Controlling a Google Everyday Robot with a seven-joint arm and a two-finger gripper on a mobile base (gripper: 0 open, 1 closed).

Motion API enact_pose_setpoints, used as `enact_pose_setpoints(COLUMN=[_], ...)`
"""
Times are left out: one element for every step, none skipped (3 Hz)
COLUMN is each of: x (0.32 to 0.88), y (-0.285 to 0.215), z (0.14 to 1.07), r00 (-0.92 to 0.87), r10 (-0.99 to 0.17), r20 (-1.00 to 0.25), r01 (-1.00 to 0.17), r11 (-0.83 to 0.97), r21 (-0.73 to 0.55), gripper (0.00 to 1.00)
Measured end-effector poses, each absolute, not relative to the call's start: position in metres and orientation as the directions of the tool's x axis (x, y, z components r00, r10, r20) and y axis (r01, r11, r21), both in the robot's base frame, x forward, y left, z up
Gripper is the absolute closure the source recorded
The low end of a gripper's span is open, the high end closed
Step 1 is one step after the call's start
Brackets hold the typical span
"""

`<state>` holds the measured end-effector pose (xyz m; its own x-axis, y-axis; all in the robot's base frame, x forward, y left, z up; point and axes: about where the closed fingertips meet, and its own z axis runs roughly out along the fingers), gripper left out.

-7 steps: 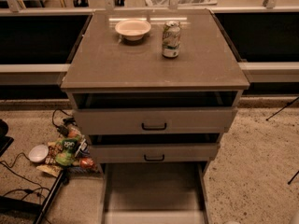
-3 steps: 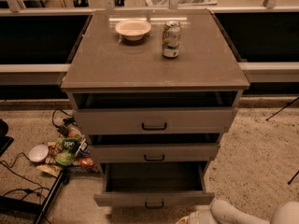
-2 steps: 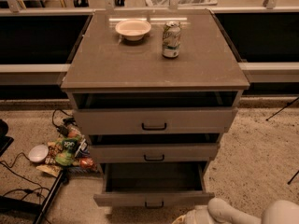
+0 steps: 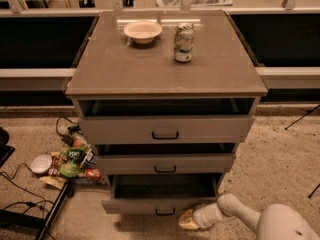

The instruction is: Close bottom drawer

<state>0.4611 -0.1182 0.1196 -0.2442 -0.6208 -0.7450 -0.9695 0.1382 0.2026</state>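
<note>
Right now the pincer (image 4: 189,219) sits low by the near edge, just beside the front of the bottom drawer (image 4: 135,206), right of its handle (image 4: 165,212); wide or narrow, I cannot tell. That drawer is pulled out, its box open. Bare floor (image 4: 280,164) lies to the right, snack packets (image 4: 72,160) crowd the left. Farther back, a can (image 4: 183,43) and a bowl (image 4: 143,31) stand on the desk (image 4: 125,71).

One cabinet (image 4: 150,69) with three drawers (image 4: 165,163), the bottom drawer (image 4: 150,205) nearest, carries one bowl (image 4: 143,31) and one can (image 4: 183,42) on top, a second bowl (image 4: 41,163) lies on the floor (image 4: 280,154) left, and one gripper (image 4: 189,219) sits near right.
</note>
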Motion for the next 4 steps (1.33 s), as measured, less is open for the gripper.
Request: enact_pose_setpoints(x=[0.460,0.497,0.550,0.550], y=[-0.118,-0.131,-0.153,-0.153], z=[0.120,0.123,0.129,0.129], r00=[-0.244,-0.240,-0.241,-0.241], r10=[-0.621,-0.622,-0.636,-0.636], r20=[-0.745,-0.745,-0.733,-0.733], r01=[-0.969,-0.970,-0.966,-0.966], r11=[0.138,0.174,0.230,0.230], r21=[0.203,0.168,0.118,0.118], gripper=[1.00,1.00,1.00,1.00])
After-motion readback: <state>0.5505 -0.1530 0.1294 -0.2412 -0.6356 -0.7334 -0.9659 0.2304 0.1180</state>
